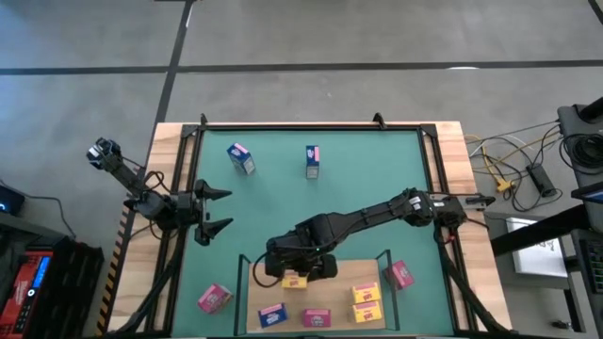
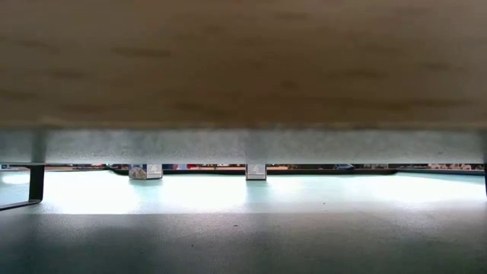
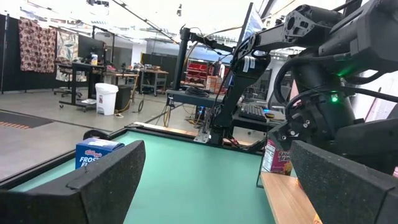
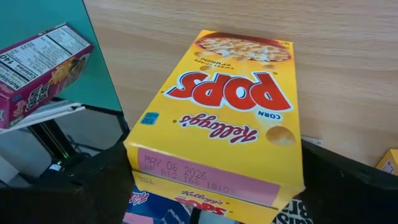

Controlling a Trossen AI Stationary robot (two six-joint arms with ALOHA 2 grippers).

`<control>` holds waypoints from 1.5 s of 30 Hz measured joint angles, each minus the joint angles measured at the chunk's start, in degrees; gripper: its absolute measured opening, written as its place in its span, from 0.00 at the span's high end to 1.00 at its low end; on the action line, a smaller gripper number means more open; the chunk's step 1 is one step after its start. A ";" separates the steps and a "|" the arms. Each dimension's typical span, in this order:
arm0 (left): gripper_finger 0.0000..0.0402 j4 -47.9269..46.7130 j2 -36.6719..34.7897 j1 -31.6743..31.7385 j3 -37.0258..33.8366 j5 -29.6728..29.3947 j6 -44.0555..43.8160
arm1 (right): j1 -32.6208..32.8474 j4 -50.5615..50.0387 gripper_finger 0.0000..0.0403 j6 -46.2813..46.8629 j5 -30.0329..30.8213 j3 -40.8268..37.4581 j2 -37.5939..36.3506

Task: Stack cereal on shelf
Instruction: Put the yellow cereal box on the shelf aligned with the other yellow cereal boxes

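Note:
The shelf (image 1: 332,273) is a light-wood board with dark posts at the table's near edge. My right gripper (image 1: 295,279) reaches over its far left part, starting to close around a yellow cereal box (image 4: 230,112) that stands upright on the board. Two more yellow boxes (image 1: 366,301), a pink box (image 1: 317,317) and a blue box (image 1: 272,314) lie on the board. My left gripper (image 1: 219,217) waits open at the mat's left side, holding nothing. My right gripper has the yellow box's two long sides (image 4: 134,146) between its fingers (image 4: 81,186), near the date-stamped end. The fingers slant down from the far right and lie across the box. The box stands upright, resting on the board.
Loose on the green mat (image 1: 283,207) are a pink box (image 1: 214,298) left of the shelf, a pink box (image 1: 399,274) right of it, and two boxes (image 1: 240,158) (image 1: 312,161) near the far edge. The mat's middle is bare. Cables lie off the table's right side.

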 joint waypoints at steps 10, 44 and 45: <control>0.04 0.01 0.00 0.00 0.00 0.00 -0.01 | -0.18 -4.43 0.19 1.71 -0.04 0.00 -0.05; 0.04 0.01 0.00 0.00 0.00 0.00 -0.01 | 0.04 -23.68 0.19 3.38 7.61 -4.33 -8.68; 0.04 0.02 0.00 0.00 0.00 -0.01 0.00 | 0.07 -23.02 0.19 3.76 7.56 -5.79 -9.40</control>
